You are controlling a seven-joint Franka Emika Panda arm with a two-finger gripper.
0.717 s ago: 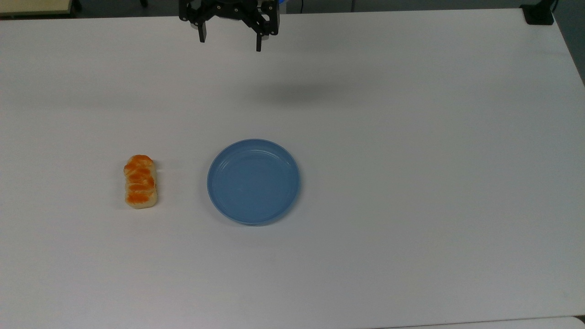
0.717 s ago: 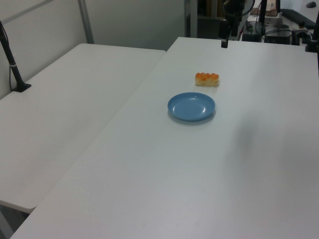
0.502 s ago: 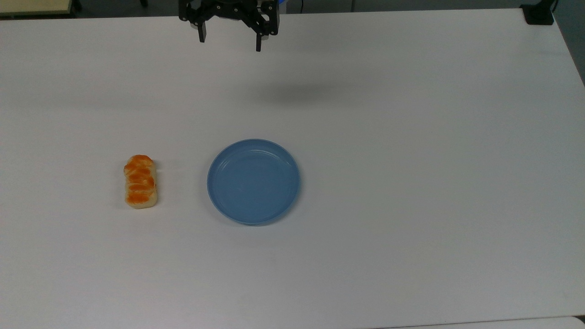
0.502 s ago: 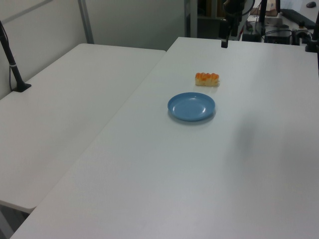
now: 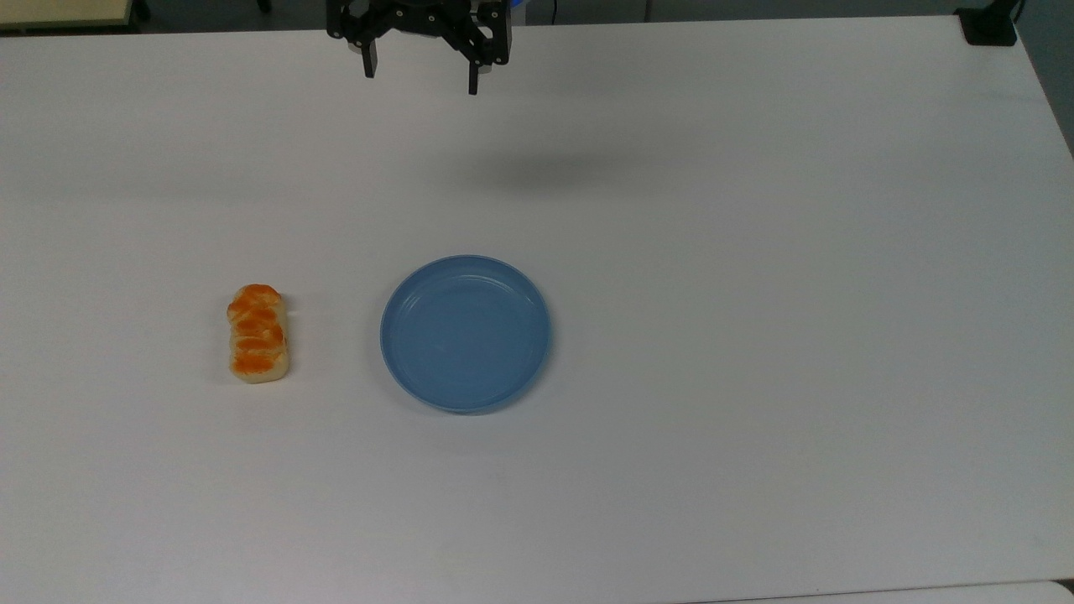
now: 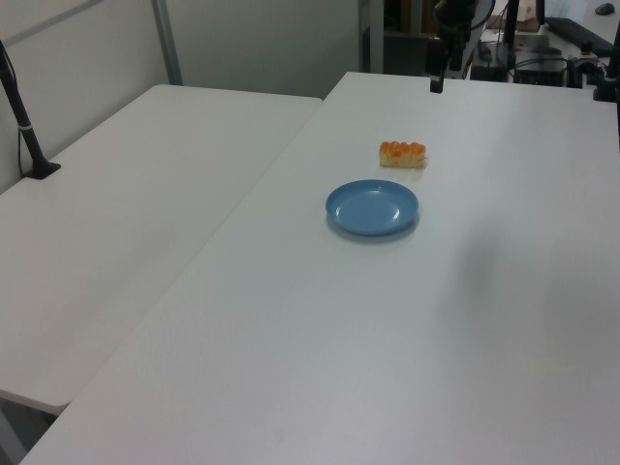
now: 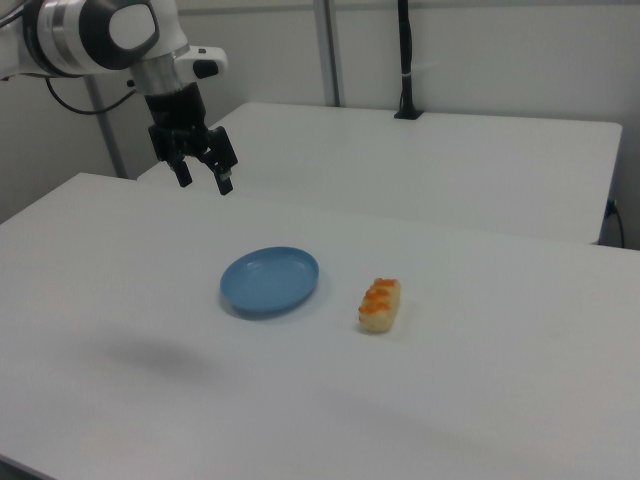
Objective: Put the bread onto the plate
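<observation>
One bread [image 5: 258, 333] beside one plate [image 5: 466, 333]; gripper [image 5: 419, 80] spread above.

The bread [image 5: 258, 333] has a glossy, lumpy orange top over matt beige sides, the plate [image 5: 466, 333] looks like matt plastic, and the table [image 5: 755, 252] is smooth white.

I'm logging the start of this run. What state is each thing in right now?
bread: lying flat on the table, orange top up, apart from the plate, not held.
plate: upright on the table, nothing on it.
gripper: open, holding nothing, raised above the table's far edge.
</observation>
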